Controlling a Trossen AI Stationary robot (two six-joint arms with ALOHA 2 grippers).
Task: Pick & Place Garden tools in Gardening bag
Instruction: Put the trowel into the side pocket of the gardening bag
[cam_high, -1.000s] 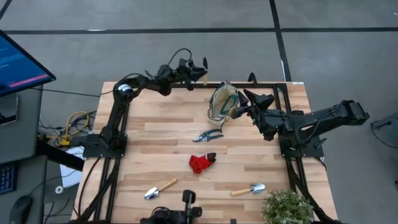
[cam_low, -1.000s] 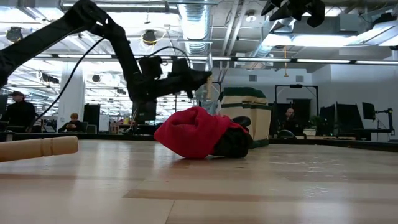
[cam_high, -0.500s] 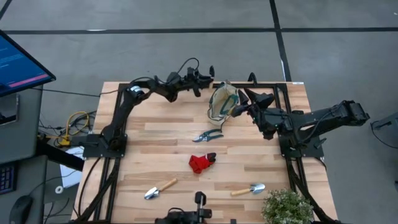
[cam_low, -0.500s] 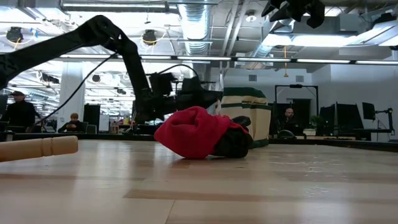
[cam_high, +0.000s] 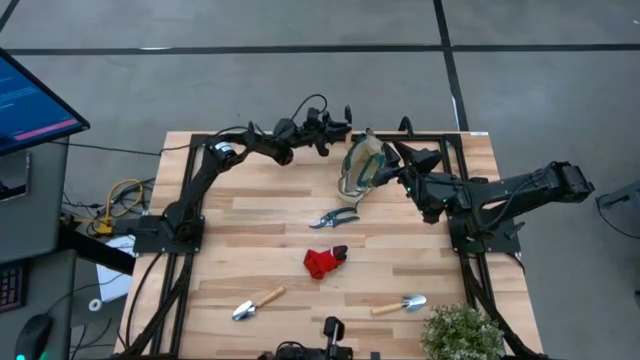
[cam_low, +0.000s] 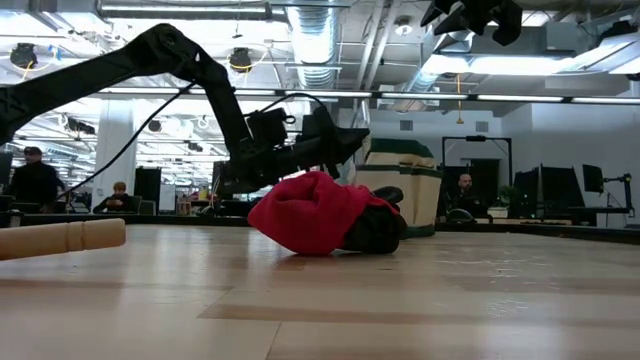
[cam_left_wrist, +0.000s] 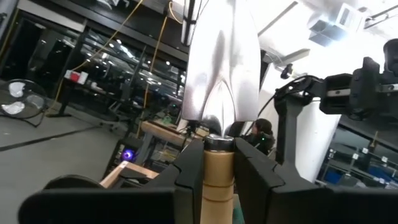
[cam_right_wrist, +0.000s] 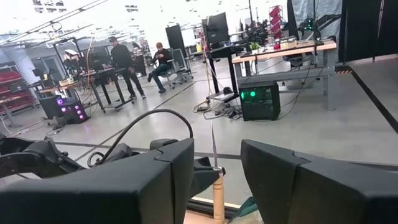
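Wooden-handled trowel (cam_left_wrist: 219, 118) in left tool (cam_left_wrist: 211, 168), beside bag (cam_high: 360, 166)

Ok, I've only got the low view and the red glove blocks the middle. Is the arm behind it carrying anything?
Observer: Yes. The left wrist view shows the left gripper shut on the wooden handle of a trowel, silver blade pointing away from it.
Operator: Is it over the bag?
Observer: From above, that gripper is right beside the gardening bag, near the table's far edge, seemingly just short of the bag's mouth.
Operator: And the other arm?
Observer: The right gripper is at the opposite side of the bag, against its rim.
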